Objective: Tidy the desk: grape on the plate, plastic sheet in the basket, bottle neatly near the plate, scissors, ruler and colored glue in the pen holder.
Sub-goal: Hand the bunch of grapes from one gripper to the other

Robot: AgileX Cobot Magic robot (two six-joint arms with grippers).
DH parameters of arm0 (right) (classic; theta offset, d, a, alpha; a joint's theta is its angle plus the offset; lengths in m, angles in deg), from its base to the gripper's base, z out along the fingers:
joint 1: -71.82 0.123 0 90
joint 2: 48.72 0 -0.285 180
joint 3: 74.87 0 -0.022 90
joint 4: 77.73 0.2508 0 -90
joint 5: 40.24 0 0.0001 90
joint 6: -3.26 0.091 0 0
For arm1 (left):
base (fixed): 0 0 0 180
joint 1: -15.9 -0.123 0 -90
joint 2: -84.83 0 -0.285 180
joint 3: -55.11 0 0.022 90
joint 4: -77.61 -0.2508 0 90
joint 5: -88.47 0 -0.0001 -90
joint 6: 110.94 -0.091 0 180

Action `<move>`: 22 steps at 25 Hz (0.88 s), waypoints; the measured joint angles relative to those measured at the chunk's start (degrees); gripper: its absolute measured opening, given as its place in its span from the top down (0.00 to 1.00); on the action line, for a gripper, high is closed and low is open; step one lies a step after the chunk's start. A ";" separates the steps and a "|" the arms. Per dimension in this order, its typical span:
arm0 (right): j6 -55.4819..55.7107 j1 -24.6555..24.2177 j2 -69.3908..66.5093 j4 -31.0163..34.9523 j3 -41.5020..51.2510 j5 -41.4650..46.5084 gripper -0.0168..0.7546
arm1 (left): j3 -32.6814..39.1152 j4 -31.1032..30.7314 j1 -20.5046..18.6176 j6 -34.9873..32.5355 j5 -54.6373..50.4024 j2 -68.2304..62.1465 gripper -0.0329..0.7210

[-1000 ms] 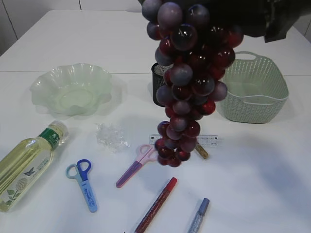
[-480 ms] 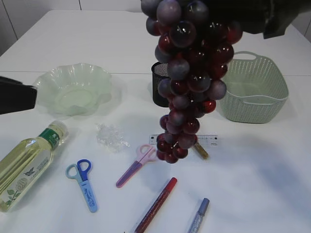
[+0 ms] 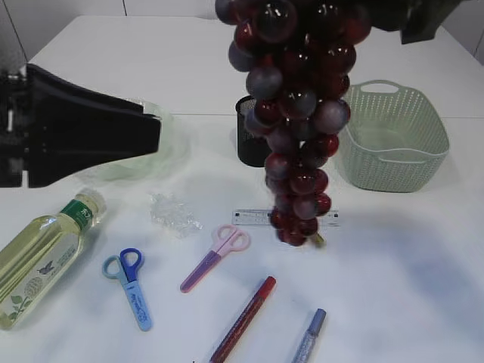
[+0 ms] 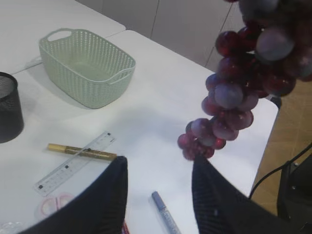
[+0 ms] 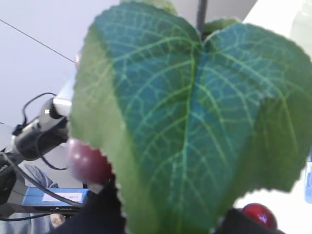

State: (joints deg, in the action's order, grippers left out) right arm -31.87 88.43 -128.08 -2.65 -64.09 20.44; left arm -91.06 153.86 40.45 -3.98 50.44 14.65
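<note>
grape bunch [image 3: 296, 113] hangs in the air from the right gripper's hold, above ruler [image 3: 253, 217], between pen holder [image 3: 246, 136] and basket [image 3: 393, 136]. left gripper [image 4: 158, 195] parted, empty, above worktop [image 3: 393, 287]; front right corner open.

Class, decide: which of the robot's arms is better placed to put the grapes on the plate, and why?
Right. Its pincer, out of view above, appears to hold the grapes hanging high over the table. The left pincer is open and empty, and its arm hides much of the plate.
</note>
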 joint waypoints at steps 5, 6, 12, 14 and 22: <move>-0.78 0.00 0.00 0.50 0.00 -1.47 0.78 | 0.00 12.62 1.83 -13.27 -4.36 -5.34 0.49; -0.91 0.00 0.00 0.50 0.00 -1.75 0.78 | 0.00 14.74 2.14 -15.37 -5.47 -6.40 0.47; -2.07 0.00 0.00 0.71 0.00 -2.71 0.78 | 0.00 21.79 2.53 -22.01 -9.63 -11.12 0.25; -2.07 0.00 0.00 0.71 0.00 -2.79 0.78 | 0.00 23.72 2.66 -24.16 -11.56 -11.84 0.19; -2.29 0.00 0.00 0.85 0.00 -4.01 0.78 | 0.00 24.70 2.80 -26.64 -15.42 -14.27 0.15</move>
State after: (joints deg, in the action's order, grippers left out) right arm -34.16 88.43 -128.08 -1.79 -64.09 16.44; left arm -91.06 178.56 43.26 -30.62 35.02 0.38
